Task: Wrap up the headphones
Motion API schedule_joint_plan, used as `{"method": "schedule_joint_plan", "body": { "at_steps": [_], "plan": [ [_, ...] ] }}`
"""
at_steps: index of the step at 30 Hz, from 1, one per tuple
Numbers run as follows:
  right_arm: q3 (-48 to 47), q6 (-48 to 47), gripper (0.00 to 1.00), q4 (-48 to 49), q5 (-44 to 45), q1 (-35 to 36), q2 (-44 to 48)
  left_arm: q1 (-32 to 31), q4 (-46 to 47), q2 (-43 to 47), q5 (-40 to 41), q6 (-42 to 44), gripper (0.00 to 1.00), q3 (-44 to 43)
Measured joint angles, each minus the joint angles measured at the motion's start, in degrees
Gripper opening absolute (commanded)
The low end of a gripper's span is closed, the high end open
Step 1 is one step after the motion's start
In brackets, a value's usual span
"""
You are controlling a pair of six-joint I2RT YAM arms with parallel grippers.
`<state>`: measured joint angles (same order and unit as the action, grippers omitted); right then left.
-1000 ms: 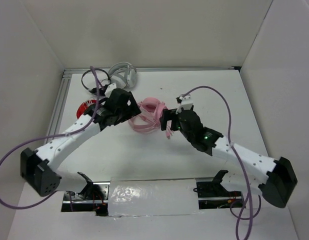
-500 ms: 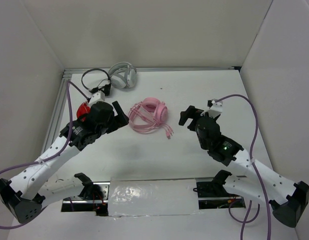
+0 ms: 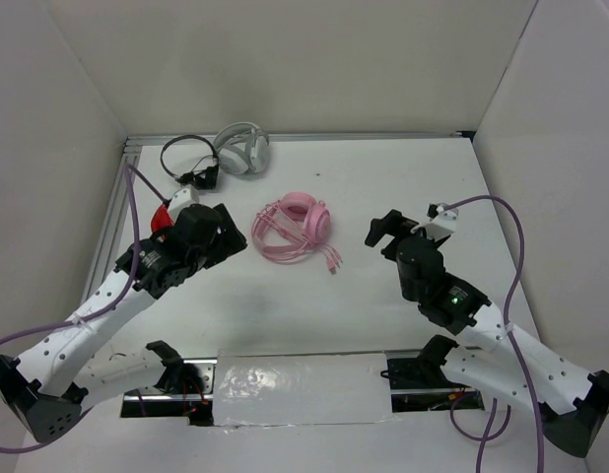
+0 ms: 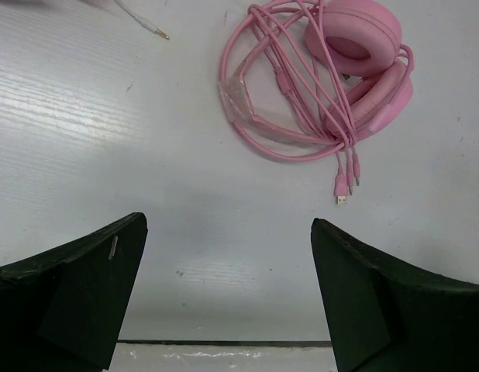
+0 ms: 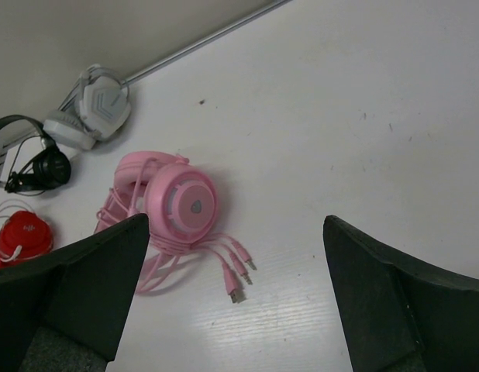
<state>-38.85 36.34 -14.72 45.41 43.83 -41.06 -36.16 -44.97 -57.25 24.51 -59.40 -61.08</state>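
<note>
Both arms are clear of the headphones. The left gripper is just left of them and the right gripper is well off to their right. Both have jaws spread wide with nothing in them, and the wrist views confirm nothing held between the fingers. The headphones lie flat between the two grippers, one earcup facing up. The cable is coiled in several loops over the headband and cups, so the wrap looks basically done. The main risk is that the coils are loose. Nothing pins them, and the plug ends stick out free on the near side of the headphones. If either arm goes back in to tidy, a finger can hook a loop or the plugs and pull the bundle open, or slide the light headset across the smooth surface. I can't tell whether the loops are tucked under the cup, so a small bump may be enough to shed one. There is a second risk on the left side. A red item sits left of the headphones, right by the left gripper. The black headphones and white headphones sit behind and to the left of the pink pair. A wide swing of that arm could snag their cords and drag the wrong set.
</note>
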Motion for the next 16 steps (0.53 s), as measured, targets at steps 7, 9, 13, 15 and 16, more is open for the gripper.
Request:
{"method": "schedule_joint_plan", "body": {
  "at_steps": [7, 9, 13, 15, 16],
  "plan": [
    [0.0, 1.77, 1.0, -3.56, 2.6, 0.0, 1.2, 0.0, -1.75, 0.11, 1.25, -1.53, 0.99, 0.0],
    [0.09, 1.95, 1.0, -3.85, 3.13, 0.0, 2.23, 0.0, -3.04, -0.37, 1.62, -2.49, 0.99, -0.02],
    [0.72, 2.19, 1.0, -4.02, 3.91, 0.0, 4.2, 0.0, -4.81, -1.51, 2.14, -3.56, 0.99, -0.04],
    [0.94, 2.21, 1.0, -4.09, 4.09, 0.0, 4.52, 0.0, -5.22, -1.73, 2.23, -3.85, 0.99, -0.07],
    [0.98, 2.21, 1.0, -4.22, 4.22, 0.0, 4.57, 0.0, -5.38, -1.75, 2.23, -3.87, 0.99, -0.07]
  ]
}}
